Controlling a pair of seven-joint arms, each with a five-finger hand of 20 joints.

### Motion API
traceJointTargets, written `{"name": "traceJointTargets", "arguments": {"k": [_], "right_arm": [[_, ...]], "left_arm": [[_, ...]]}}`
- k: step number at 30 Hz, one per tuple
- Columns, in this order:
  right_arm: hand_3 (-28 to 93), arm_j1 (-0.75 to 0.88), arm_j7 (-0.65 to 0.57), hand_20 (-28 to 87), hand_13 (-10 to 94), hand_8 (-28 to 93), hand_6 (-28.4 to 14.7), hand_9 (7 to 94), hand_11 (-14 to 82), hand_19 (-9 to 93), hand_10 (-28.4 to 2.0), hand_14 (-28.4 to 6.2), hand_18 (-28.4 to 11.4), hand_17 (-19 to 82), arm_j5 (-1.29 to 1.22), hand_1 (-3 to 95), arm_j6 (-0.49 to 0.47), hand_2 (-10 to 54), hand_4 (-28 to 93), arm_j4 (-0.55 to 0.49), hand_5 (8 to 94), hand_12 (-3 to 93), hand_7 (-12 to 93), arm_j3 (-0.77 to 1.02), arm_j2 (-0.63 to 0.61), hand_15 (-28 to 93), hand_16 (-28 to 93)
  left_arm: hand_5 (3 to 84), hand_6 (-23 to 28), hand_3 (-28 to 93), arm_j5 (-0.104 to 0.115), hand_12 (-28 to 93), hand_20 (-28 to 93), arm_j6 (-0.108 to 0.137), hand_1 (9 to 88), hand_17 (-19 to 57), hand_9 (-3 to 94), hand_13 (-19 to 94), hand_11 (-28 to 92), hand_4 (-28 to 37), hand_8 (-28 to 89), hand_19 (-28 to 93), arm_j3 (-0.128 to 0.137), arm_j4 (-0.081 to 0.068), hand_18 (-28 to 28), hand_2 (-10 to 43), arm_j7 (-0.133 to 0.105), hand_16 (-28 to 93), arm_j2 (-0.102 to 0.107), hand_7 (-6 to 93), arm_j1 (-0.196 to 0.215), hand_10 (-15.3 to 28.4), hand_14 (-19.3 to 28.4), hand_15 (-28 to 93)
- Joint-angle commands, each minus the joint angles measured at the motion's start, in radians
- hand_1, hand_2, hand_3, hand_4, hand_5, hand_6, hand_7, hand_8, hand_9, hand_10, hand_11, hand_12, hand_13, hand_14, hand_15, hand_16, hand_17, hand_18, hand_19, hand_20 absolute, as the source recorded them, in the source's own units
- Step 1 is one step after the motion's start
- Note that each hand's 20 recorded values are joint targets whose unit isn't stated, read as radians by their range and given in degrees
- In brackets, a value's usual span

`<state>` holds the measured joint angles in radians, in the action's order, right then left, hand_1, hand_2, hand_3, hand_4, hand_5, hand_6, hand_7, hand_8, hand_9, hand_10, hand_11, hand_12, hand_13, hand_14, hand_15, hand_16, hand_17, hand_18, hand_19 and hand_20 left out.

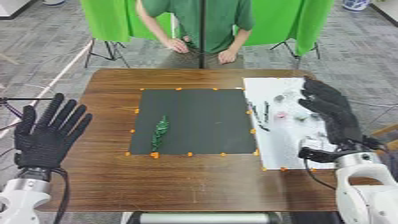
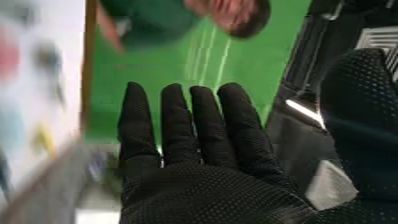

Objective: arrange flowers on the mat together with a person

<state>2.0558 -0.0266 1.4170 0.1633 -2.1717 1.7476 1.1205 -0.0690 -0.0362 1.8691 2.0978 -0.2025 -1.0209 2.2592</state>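
- I see the robot's black-gloved left hand (image 1: 40, 145), its fingers straight and spread wide.
- Right of those fingers, a green leafy sprig (image 1: 161, 132) lies on the dark rectangular mat (image 1: 200, 110).
- The black-gloved right hand (image 1: 333, 115) has straight fingers, narrowly parted; left of them, a small pink flower (image 1: 281, 115) lies on a white sheet (image 1: 275, 142).

White sheet (image 1: 277, 140) partly hidden, small items (image 1: 281, 115) blurred (kinds unclear)
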Motion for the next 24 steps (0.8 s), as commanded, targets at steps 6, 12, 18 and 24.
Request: {"name": "traceJointTargets", "arguments": {"k": [6,12,18,24], "right_arm": [[78,0.248,-0.334,10,25,-11,-6.3,36.2,6.2,38,-13.5,-11.0,-14.0,10,0.492,24.5,0.103,-9.5,-25,-0.104,35.8,12.8,12,0.246,-0.109,16,9],[74,0.251,-0.565,12,27,-12,-7.0,40.5,15.1,51,-17.0,-14.6,-16.7,12,0.837,24.0,0.115,-9.5,-28,-0.08,41.5,19.4,15,0.198,-0.182,36,15],[73,0.222,-0.598,23,32,-14,-6.0,43.8,41.7,65,-17.0,-17.2,-19.6,16,0.848,25.6,0.037,-9.5,-28,-0.06,51.0,31.7,22,0.174,-0.187,67,27],[70,0.207,-0.571,24,34,-14,-5.8,45.4,41.0,65,-16.6,-16.8,-19.4,17,0.824,27.0,-0.01,-9.5,-28,-0.024,51.6,31.4,21,0.147,-0.174,67,29]], "left_arm": [[38.2,5.3,62,-0.001,9,12,0.007,27.5,-3.1,35.2,26,12,-28.3,-7,27,0.028,0.023,12.8,13.1,-0.019,-4,-0.004,3.7,0.033,13.7,14.4,21],[38.3,5.3,63,-0.004,9,12,0.011,27.0,-3.1,35.4,26,13,-28.3,-7,27,0.038,0.031,12.8,12.7,-0.03,-4,-0.008,3.8,0.046,13.7,14.5,22],[38.4,5.3,65,-0.001,9,12,0.012,27.0,-3.1,35.6,26,13,-28.3,-7,27,0.035,0.034,12.8,12.2,-0.035,-4,-0.011,4.1,0.052,13.7,14.6,22],[38.5,5.4,65,-0.001,9,12,0.017,27.2,-3.1,35.6,26,13,-28.3,-7,27,0.028,0.031,12.8,12.1,-0.031,-4,-0.009,4.1,0.044,13.8,14.7,22]]}}
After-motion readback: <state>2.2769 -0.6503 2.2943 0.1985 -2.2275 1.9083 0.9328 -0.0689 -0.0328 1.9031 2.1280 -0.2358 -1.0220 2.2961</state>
